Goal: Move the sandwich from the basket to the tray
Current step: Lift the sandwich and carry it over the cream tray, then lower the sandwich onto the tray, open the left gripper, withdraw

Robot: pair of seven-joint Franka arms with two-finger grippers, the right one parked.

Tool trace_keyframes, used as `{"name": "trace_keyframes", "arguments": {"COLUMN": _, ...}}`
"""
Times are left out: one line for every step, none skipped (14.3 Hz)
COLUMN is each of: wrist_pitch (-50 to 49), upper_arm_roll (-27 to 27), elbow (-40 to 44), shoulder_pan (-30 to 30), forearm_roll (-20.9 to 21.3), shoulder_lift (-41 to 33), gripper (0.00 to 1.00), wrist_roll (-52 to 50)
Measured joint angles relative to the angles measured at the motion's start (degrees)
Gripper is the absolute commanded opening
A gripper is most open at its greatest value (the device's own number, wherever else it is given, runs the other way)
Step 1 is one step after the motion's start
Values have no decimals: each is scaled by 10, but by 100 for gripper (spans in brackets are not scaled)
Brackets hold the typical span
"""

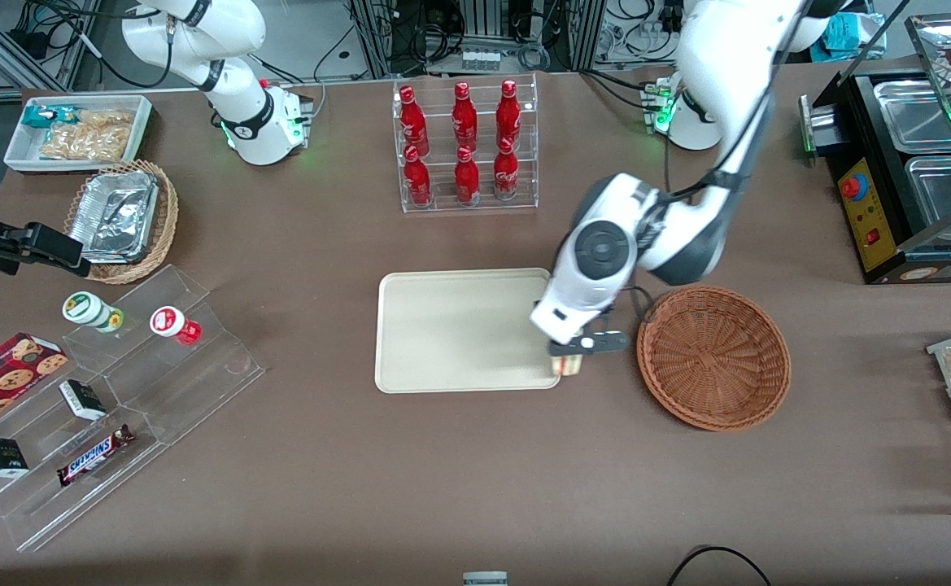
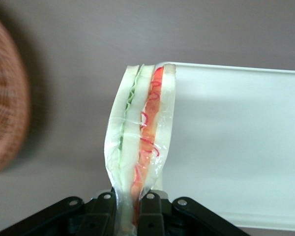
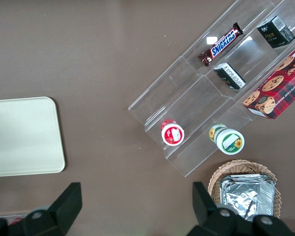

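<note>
My left gripper (image 1: pixel 570 356) is shut on the clear-wrapped sandwich (image 2: pixel 140 132), a wedge of white bread with green and red layers. It holds the sandwich (image 1: pixel 569 364) above the corner of the cream-beige tray (image 1: pixel 459 330) that is nearest the basket. The reddish-brown wicker basket (image 1: pixel 713 356) sits beside the tray toward the working arm's end and holds nothing. In the left wrist view the tray's rim (image 2: pixel 236 70) runs just past the sandwich and the basket's edge (image 2: pixel 7 98) shows. The tray's bare corner also shows in the right wrist view (image 3: pixel 24 135).
A clear rack of red bottles (image 1: pixel 465 146) stands farther from the camera than the tray. A clear stepped shelf (image 1: pixel 117 391) with snacks, a tan basket of foil trays (image 1: pixel 121 220) and a white bin (image 1: pixel 76 130) lie toward the parked arm's end. A black food warmer (image 1: pixel 906 155) stands at the working arm's end.
</note>
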Motion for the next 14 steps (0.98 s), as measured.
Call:
{"name": "trace_keyframes", "arguments": {"wrist_pitch": 0, "upper_arm_roll": 0, "elbow": 21, "shoulder_pan": -16, "forearm_roll": 0, "shoulder_lift": 20, "gripper": 0, "wrist_roll": -24}}
{"name": "trace_keyframes", "arguments": {"wrist_pitch": 0, "upper_arm_roll": 0, "elbow": 42, "shoulder_pan": -33, "forearm_roll": 0, "shoulder_lift": 40, "gripper": 0, "wrist_roll": -47}}
{"name": "trace_keyframes", "arguments": {"wrist_pitch": 1, "upper_arm_roll": 0, "elbow": 65, "shoulder_pan": -49, "forearm_roll": 0, "shoulder_lift": 61, "gripper": 0, "wrist_roll": -69}}
{"name": "trace_keyframes", "arguments": {"wrist_pitch": 1, "upper_arm_roll": 0, "elbow": 85, "shoulder_pan": -63, "forearm_roll": 0, "shoulder_lift": 79, "gripper": 0, "wrist_roll": -85}}
{"name": "trace_keyframes", "arguments": {"wrist_pitch": 1, "upper_arm_roll": 0, "elbow": 103, "shoulder_pan": -75, "forearm_roll": 0, "shoulder_lift": 95, "gripper": 0, "wrist_roll": -95}}
{"name": "trace_keyframes", "arguments": {"wrist_pitch": 1, "upper_arm_roll": 0, "elbow": 118, "shoulder_pan": -85, "forearm_roll": 0, "shoulder_lift": 109, "gripper": 0, "wrist_roll": -104}}
{"name": "trace_keyframes", "arguments": {"wrist_pitch": 1, "upper_arm_roll": -2, "elbow": 132, "shoulder_pan": -92, "forearm_roll": 0, "shoulder_lift": 121, "gripper": 0, "wrist_roll": -114}}
{"name": "trace_keyframes", "arguments": {"wrist_pitch": 1, "upper_arm_roll": -6, "elbow": 144, "shoulder_pan": -94, "forearm_roll": 0, "shoulder_lift": 131, "gripper": 0, "wrist_roll": -117}}
{"name": "trace_keyframes", "arguments": {"wrist_pitch": 1, "upper_arm_roll": -11, "elbow": 154, "shoulder_pan": -94, "forearm_roll": 0, "shoulder_lift": 139, "gripper": 0, "wrist_roll": -118}}
{"name": "trace_keyframes", "arguments": {"wrist_pitch": 1, "upper_arm_roll": -16, "elbow": 161, "shoulder_pan": -94, "forearm_roll": 0, "shoulder_lift": 146, "gripper": 0, "wrist_roll": -119}}
{"name": "trace_keyframes", "arguments": {"wrist_pitch": 1, "upper_arm_roll": -19, "elbow": 168, "shoulder_pan": -94, "forearm_roll": 0, "shoulder_lift": 153, "gripper": 0, "wrist_roll": -120}}
{"name": "trace_keyframes", "arguments": {"wrist_pitch": 1, "upper_arm_roll": -23, "elbow": 173, "shoulder_pan": -96, "forearm_roll": 0, "shoulder_lift": 159, "gripper": 1, "wrist_roll": -120}}
{"name": "trace_keyframes", "arguments": {"wrist_pitch": 1, "upper_arm_roll": -25, "elbow": 178, "shoulder_pan": -100, "forearm_roll": 0, "shoulder_lift": 164, "gripper": 2, "wrist_roll": -121}}
{"name": "trace_keyframes", "arguments": {"wrist_pitch": 2, "upper_arm_roll": -25, "elbow": 180, "shoulder_pan": -104, "forearm_roll": 0, "shoulder_lift": 169, "gripper": 4, "wrist_roll": -122}}
